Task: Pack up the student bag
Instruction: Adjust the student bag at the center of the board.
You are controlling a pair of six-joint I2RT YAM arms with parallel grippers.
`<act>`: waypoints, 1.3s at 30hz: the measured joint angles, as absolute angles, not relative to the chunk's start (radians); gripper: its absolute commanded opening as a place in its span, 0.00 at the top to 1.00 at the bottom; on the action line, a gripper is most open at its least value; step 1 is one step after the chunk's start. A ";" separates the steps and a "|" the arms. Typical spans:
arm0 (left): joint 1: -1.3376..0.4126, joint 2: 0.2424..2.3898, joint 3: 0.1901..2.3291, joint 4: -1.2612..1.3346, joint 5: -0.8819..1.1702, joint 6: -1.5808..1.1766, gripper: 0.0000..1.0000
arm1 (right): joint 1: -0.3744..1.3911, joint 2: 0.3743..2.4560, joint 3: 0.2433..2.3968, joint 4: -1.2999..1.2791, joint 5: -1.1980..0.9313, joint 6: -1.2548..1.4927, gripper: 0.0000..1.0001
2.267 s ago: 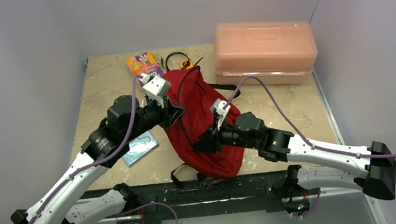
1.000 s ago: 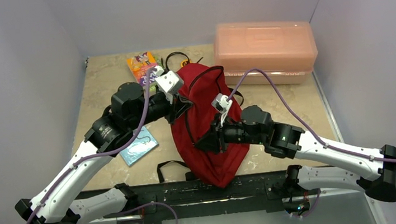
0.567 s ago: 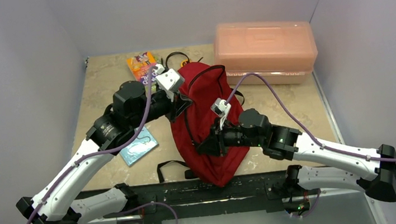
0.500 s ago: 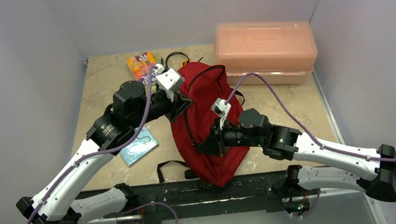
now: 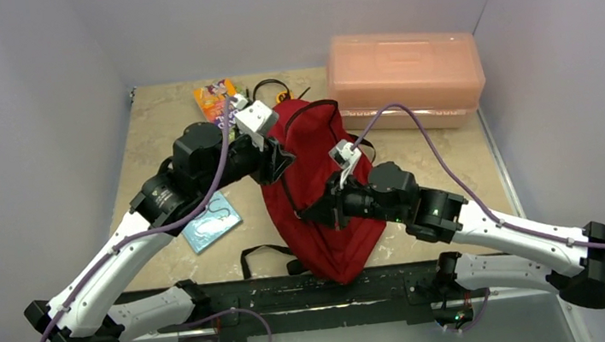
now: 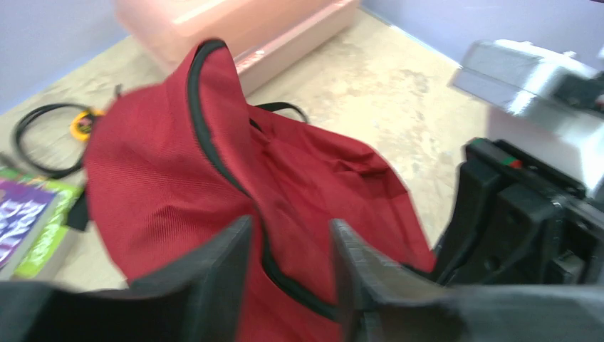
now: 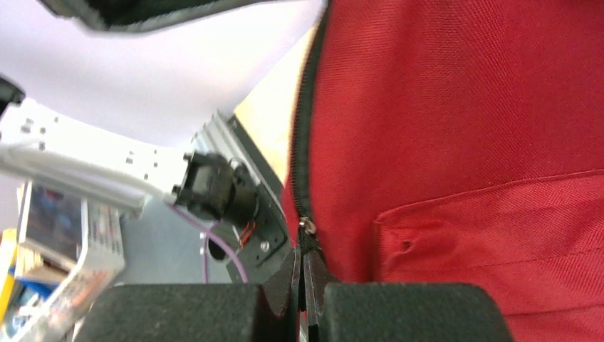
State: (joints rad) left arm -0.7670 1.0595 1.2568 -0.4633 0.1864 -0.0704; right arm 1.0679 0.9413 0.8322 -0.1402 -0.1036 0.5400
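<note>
The student bag [image 5: 317,178] lies in the middle of the table [image 5: 153,132]. Its rounded top points toward the pink plastic box [image 5: 404,69] at the far right, and its lower end reaches the near edge by the arm bases. A black strap [image 5: 259,253] trails from its near left side.

The left gripper [image 6: 290,246] is at the bag's upper left edge. The left wrist view is blurred. It shows two dark fingers [image 6: 214,274] a little apart, with a fold of red fabric and the black zipper track [image 6: 214,153] filling the gap, and they are letting go of that fold. The bottom of the frame cuts off the finger bases.

The right gripper [image 7: 305,285] is against the bag's middle. Its fingers are closed together on the small metal zipper pull [image 7: 306,229], whose lower part disappears between the pads. From above, this grip is hidden under the right wrist. Neither view shows the inside of the bag.

Past the bag's top left lies a colourful book [image 5: 213,99], partly covered by the left wrist. Beside it is a coiled black cable [image 5: 268,89] with an orange piece, its near side hidden behind the bag. A light blue packet [image 5: 212,226] lies left of the bag, with the left arm's purple cable crossing over it. Its print is too small to read. The left wrist view shows only part of the pink box.
</note>
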 measured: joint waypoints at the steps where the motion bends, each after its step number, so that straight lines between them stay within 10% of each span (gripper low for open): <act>1: -0.767 1.063 1.271 -0.481 0.162 -0.088 0.36 | 1.068 0.941 0.842 -0.143 -0.078 0.560 1.00; 5: -0.767 1.079 1.361 -0.582 -0.016 -0.200 0.22 | 1.066 0.965 0.891 -0.145 -0.005 0.626 1.00; 19: -0.766 0.649 0.986 -0.696 -0.109 -0.665 0.25 | 1.063 1.133 1.015 -0.090 0.039 0.688 1.00; 35: -0.766 0.656 0.971 -0.743 -0.165 -0.732 0.25 | 1.063 1.203 1.064 -0.233 -0.002 0.474 1.00; 39: -0.766 0.654 0.965 -0.759 -0.194 -0.768 0.25 | 1.065 1.249 1.063 -0.273 -0.077 0.417 0.85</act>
